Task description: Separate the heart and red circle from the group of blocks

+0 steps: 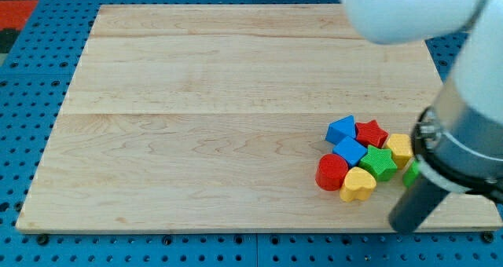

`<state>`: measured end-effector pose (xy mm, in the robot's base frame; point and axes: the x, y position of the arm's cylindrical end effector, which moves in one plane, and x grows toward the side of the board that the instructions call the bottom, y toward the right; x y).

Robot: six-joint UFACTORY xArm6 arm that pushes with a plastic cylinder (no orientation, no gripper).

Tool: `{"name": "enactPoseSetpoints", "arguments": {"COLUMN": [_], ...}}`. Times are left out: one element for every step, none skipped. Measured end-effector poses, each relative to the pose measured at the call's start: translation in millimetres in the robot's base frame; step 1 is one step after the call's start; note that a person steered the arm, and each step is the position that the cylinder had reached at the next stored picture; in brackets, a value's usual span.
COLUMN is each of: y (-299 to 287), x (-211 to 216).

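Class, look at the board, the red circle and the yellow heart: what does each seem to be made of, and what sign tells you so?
Board: pale wood, likely maple or similar, matte; visible grain and plank seams. Red circle: probably painted wood or plastic, smooth with a soft sheen; solid colour hides any grain. Yellow heart: same look, evenly coloured, rounded edges. My tip is a dark, matte rod, material unclear.

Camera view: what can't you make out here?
- My tip: hidden; the blurred rod runs down near the board's bottom edge, so its contact point is unclear.
- Green block at the cluster's right: mostly behind the arm, shape unreadable.
- Yellow block: partly covered, shape uncertain.
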<state>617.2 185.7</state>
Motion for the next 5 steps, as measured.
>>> {"name": "enactPoseSetpoints", "arguments": {"y": [-8, -38, -75, -98, -107], "x": [-16, -44, -71, -78, -64]}}
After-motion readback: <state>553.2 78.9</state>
